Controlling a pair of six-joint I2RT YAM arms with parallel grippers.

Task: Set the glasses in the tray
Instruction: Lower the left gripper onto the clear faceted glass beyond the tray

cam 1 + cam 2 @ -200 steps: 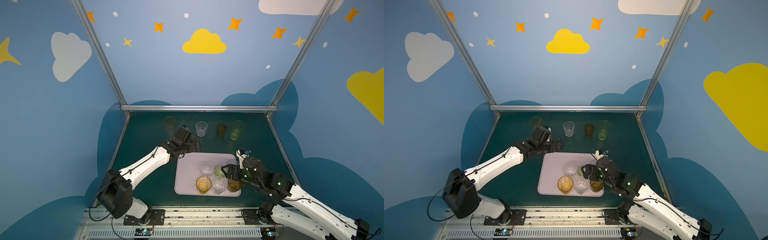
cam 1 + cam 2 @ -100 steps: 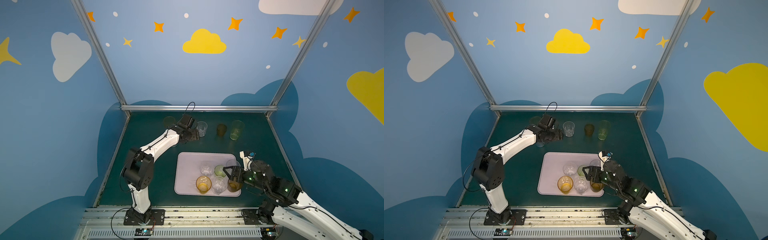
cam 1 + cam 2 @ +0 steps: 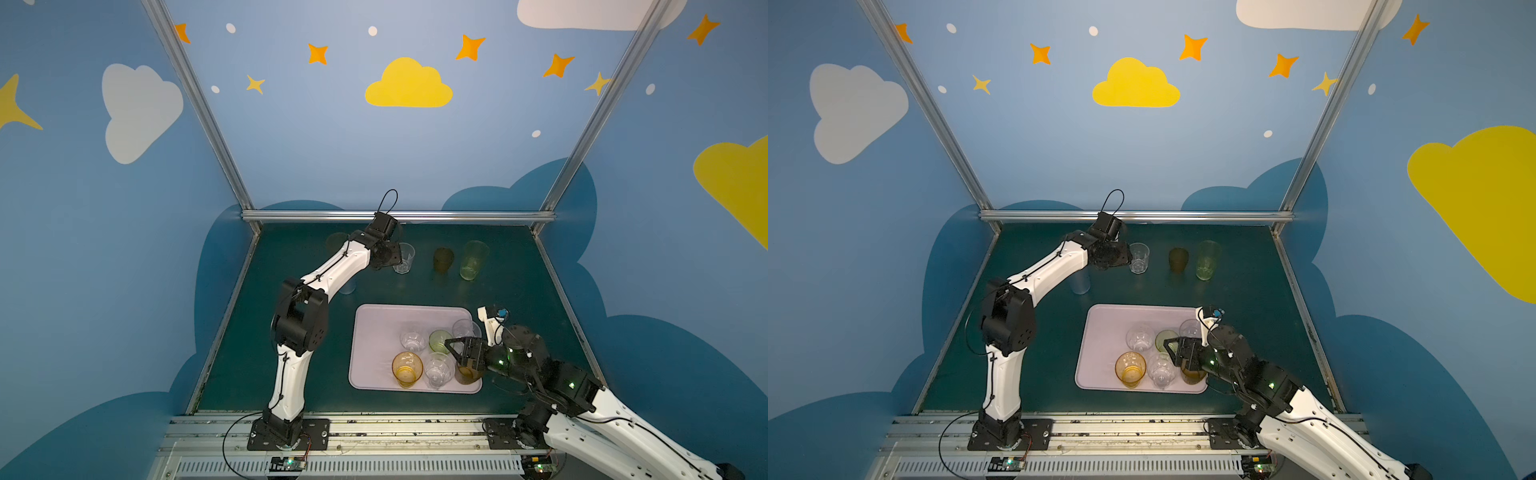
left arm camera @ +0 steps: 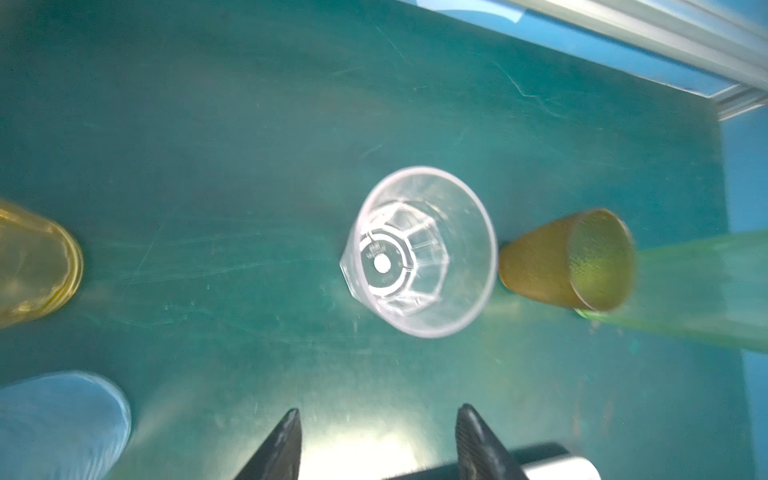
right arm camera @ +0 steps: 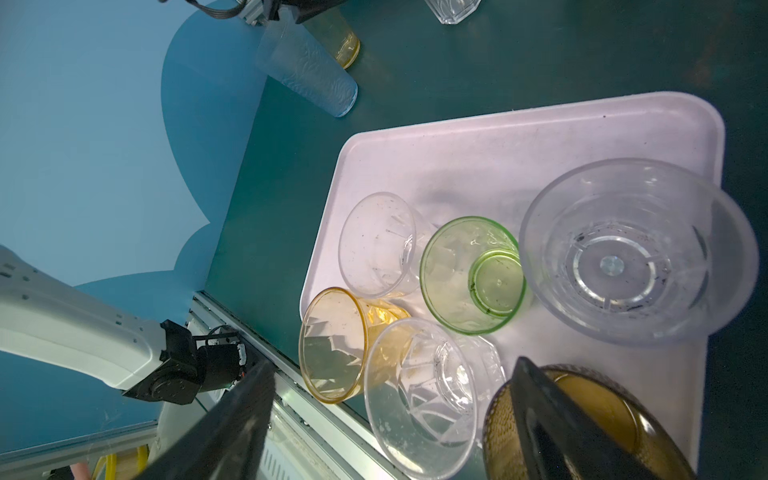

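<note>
Lilac smooth tray [image 3: 374,332] [image 3: 1104,332] holds six glasses [image 3: 407,370] in both top views; five stand beyond it. Left wrist view: left gripper [image 4: 379,409] spread, empty, short of a faceted clear glass [image 4: 419,253]. Right wrist view: right gripper [image 5: 395,363] gaping over a pebbled brown glass [image 5: 598,407].

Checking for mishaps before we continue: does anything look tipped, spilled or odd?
Nothing looks tipped or spilled. Only oddity: dark specks on the bottom of the large clear glass at the tray's corner.
</note>
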